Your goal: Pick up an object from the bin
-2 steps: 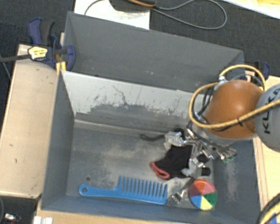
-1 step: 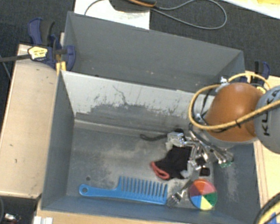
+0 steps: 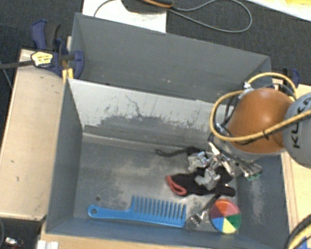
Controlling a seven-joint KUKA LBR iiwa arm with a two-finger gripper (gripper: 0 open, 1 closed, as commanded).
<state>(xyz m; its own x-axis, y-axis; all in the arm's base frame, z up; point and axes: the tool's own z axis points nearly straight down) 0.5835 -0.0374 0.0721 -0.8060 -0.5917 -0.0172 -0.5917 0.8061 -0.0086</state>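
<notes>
**Loose catch and a knocked ball are the risks at the right of the bin**

The gripper (image 3: 210, 170) is seen low at the right of the bin (image 3: 154, 61), directly over a limp black-and-red strap-like thing (image 3: 184, 184). Whether the gripper is apart or together cannot be told. If only a loose fold were caught, the thing could slip out or be dragged rather than lifted. The multicoloured ball (image 3: 225, 217), lying just nearer, could be knocked and set rolling.

Counted:
- one black-and-red thing
- one ball
- one blue comb (image 3: 146, 213) along the near wall
- one small metal piece (image 3: 194, 219) between comb and ball
</notes>
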